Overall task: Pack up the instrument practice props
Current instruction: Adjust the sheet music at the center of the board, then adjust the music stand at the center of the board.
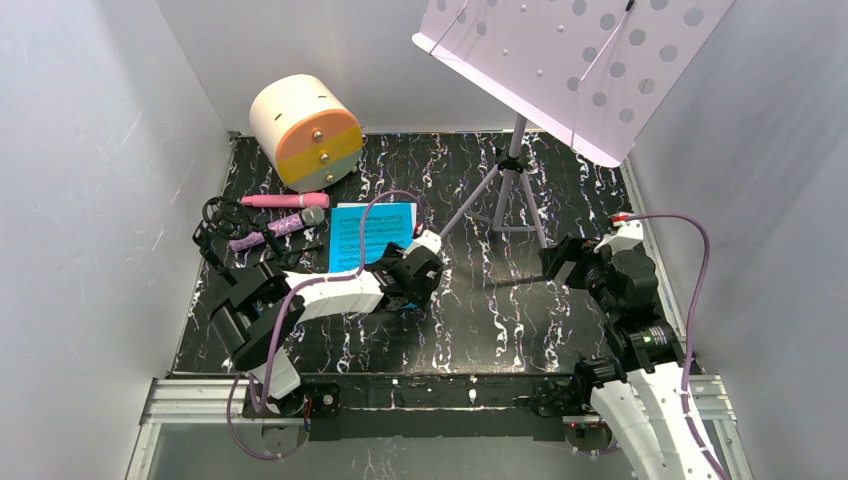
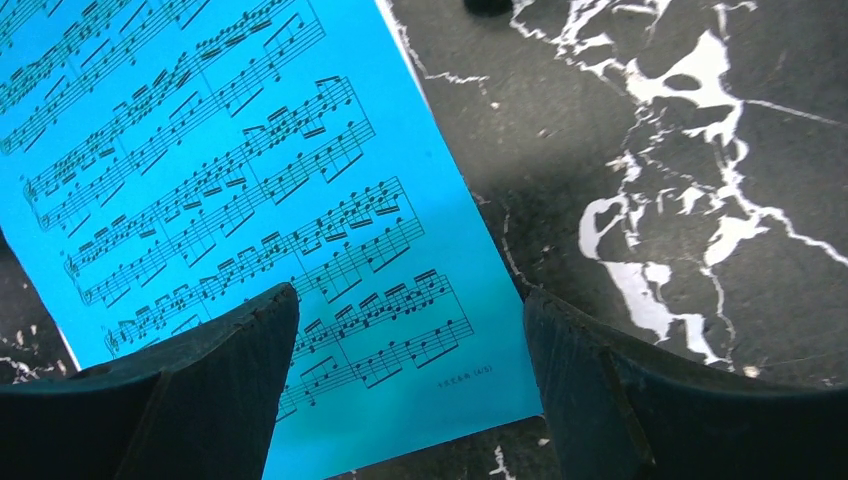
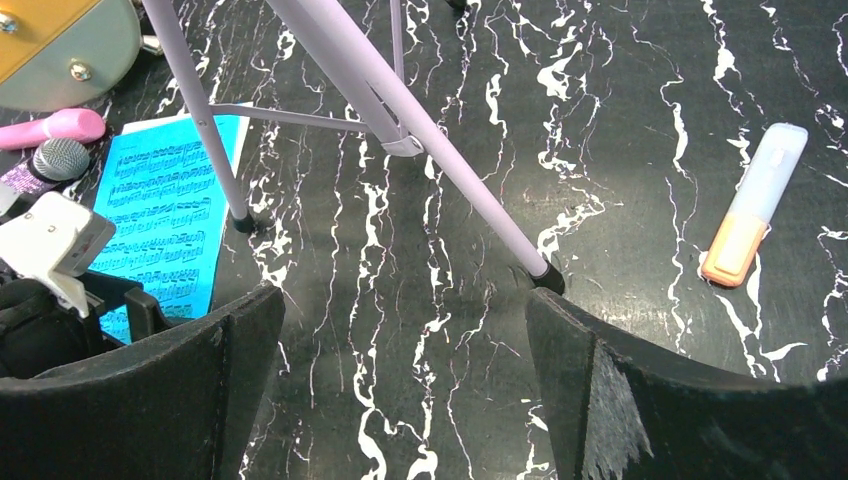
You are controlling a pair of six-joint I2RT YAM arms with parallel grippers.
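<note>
My left gripper stands open across the corner of the blue sheet-music page; my right gripper is open too.

The page's right edge runs between my left fingers, one over paper, one over bare black table. Ahead of my right fingers a foot of the lilac music rack rests on the open table, with an orange-and-white marker lying apart. I count two microphones (pink toy microphone, purple microphone) lying side by side by the black tripods, whose number I cannot tell, and one cream box in the far-left corner.
</note>
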